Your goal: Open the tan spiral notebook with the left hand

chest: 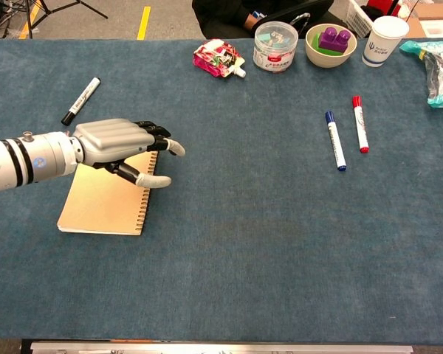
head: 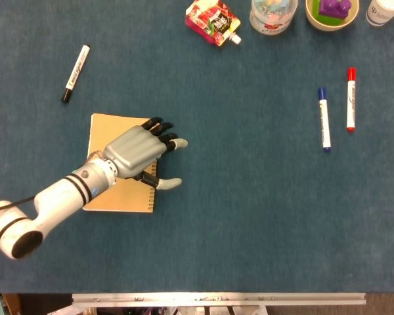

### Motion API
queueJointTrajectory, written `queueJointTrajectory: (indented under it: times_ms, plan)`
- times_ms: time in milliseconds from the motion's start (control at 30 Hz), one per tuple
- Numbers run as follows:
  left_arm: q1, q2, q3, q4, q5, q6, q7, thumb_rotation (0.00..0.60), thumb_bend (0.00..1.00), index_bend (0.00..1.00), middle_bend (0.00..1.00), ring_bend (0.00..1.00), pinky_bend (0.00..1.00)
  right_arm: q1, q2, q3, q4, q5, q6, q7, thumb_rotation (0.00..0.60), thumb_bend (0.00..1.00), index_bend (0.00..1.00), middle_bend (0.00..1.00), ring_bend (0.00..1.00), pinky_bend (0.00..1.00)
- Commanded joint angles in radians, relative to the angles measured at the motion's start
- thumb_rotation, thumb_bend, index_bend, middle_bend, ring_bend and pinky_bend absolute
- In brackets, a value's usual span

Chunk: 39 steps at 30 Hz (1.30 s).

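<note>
Blue felt table (chest: 280, 243); beyond it, grey floor (chest: 118, 18) with yellow stripe (chest: 143, 22).

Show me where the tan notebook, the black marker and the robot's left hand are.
tan notebook (chest: 96, 206): chest view, on the bare cover.
black marker (head: 76, 71): head view, on the white barrel.
left hand (head: 134, 151): head view, on the grey back of the hand.

The left robot hand (head: 139, 152) has a smooth grey metallic shell over its back, black finger segments and pale grey fingertips (chest: 176, 147). Its forearm (head: 49, 203) is a glossy white cylinder with thin black bands near the wrist.
</note>
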State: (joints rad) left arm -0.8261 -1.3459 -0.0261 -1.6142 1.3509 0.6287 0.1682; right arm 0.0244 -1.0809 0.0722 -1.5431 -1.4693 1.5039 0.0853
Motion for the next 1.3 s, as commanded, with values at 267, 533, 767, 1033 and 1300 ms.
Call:
queueJointTrajectory:
  times_ms: [267, 533, 767, 1033, 1300]
  plan:
    - [-0.029, -0.043, 0.013, 0.063, -0.084, -0.025, 0.075, 0.000, 0.20, 0.11, 0.16, 0.00, 0.00, -0.005, 0.002, 0.000, 0.002, 0.003, 0.004, 0.004, 0.600, 0.22, 0.24, 0.25, 0.15, 0.27]
    - [-0.034, -0.046, 0.031, 0.082, -0.150, -0.024, 0.118, 0.000, 0.19, 0.11, 0.16, 0.00, 0.00, -0.008, 0.001, -0.001, 0.002, 0.000, 0.008, 0.005, 0.600, 0.22, 0.24, 0.25, 0.15, 0.27]
    - [-0.034, -0.024, 0.056, 0.073, -0.192, -0.001, 0.176, 0.000, 0.20, 0.11, 0.16, 0.00, 0.00, -0.010, 0.001, -0.001, 0.003, -0.002, 0.011, 0.008, 0.600, 0.22, 0.24, 0.25, 0.15, 0.27]
    - [-0.023, 0.021, 0.085, 0.034, -0.238, 0.032, 0.225, 0.000, 0.20, 0.11, 0.16, 0.00, 0.00, -0.013, 0.002, -0.003, -0.002, -0.013, 0.020, 0.009, 0.600, 0.22, 0.24, 0.25, 0.15, 0.27]
    - [0.048, 0.115, 0.106, -0.059, -0.068, 0.148, 0.124, 0.451, 0.19, 0.11, 0.16, 0.00, 0.00, -0.010, 0.002, -0.003, -0.008, -0.021, 0.019, 0.006, 0.600, 0.22, 0.24, 0.25, 0.15, 0.27]
